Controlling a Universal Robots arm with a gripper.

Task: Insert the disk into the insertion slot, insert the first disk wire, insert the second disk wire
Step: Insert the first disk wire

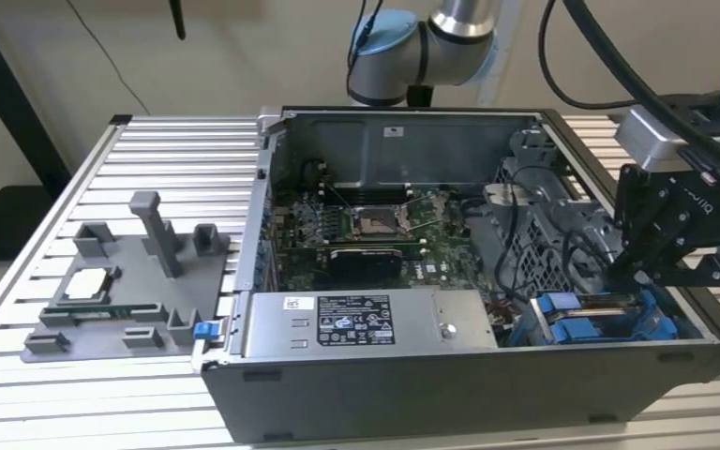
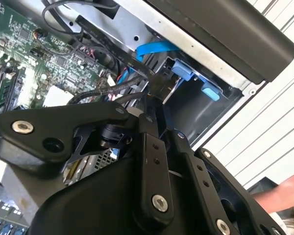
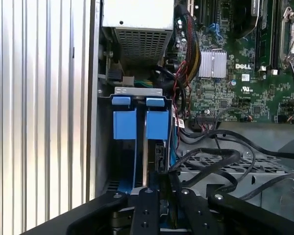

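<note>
Gripper (image 1: 633, 274): I see it low inside the computer case (image 1: 460, 384), at the exterior view's right.
Fingers (image 3: 146, 208): pinched together on a black wire (image 3: 208, 151).
Disk (image 1: 600, 304): it sits in the insertion slot (image 3: 137, 91), between blue rails.

Insertion slot (image 3: 137, 91): metal, blue plastic tabs (image 3: 123, 101)

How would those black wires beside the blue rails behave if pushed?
Probably floppy: the black wires sag in loose loops over the grey cage. Likely light, being thin. They might snag, as several cross each other.
</note>
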